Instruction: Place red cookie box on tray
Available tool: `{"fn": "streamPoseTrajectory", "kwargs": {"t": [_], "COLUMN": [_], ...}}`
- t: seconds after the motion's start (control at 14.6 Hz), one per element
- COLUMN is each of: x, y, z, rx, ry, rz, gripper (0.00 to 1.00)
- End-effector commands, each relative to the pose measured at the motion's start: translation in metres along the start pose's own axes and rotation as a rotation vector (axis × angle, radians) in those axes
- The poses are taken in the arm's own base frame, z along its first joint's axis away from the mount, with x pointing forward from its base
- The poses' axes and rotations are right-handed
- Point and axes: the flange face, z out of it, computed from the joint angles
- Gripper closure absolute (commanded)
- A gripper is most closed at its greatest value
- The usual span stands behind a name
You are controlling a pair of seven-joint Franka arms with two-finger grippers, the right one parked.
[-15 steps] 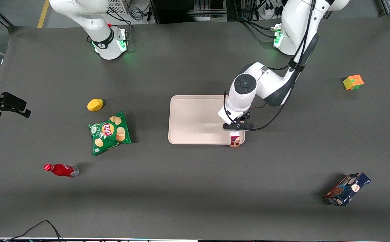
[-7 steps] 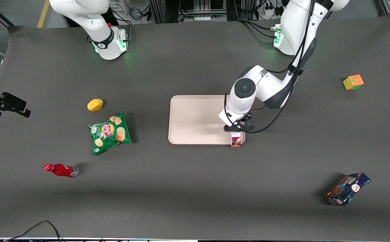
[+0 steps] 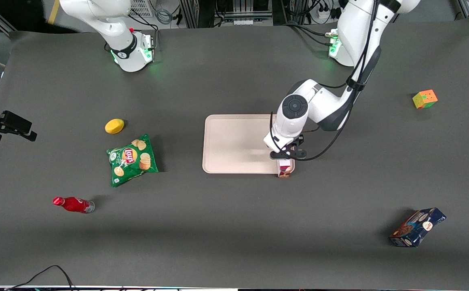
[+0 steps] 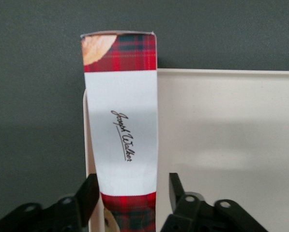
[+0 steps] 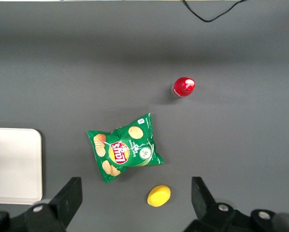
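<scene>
Change: gripper has opened around the red cookie box (image 4: 121, 125) at the tray (image 3: 234, 141) rim.
Gripper (image 4: 129, 195): fingers slightly apart, flanking the box.
Meaning: placement looks marginal.

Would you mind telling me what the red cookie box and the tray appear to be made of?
The red cookie box, between the gripper fingers at the tray's edge, looks like printed cardboard: crisp folded edges, a plaid print and a matte white panel. The tray is probably moulded plastic, though that is uncertain: smooth pale pink-beige surface, rounded corners, low raised rim.
</scene>
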Motion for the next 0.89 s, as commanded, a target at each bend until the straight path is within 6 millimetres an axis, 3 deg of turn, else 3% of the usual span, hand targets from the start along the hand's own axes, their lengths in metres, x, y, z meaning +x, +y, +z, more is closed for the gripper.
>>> {"fn": "streamPoseTrajectory", "kwargs": {"t": [0.0, 0.21, 0.34, 0.55, 0.82], "x": [0.010, 0.027, 0.049, 0.082, 0.108], "y": [-0.008, -0.027, -0.059, -0.134, -0.257], "z": [-0.024, -0.063, -0.097, -0.138, -0.204], "rx": [-0.003, -0.025, -0.054, -0.104, -0.120], "ry": [0.044, 0.086, 0.116, 0.094, 0.092], "rz": [-0.039, -0.089, -0.126, -0.117, -0.076], "gripper": [0.00, 0.00, 0.00, 0.00, 0.00]}}
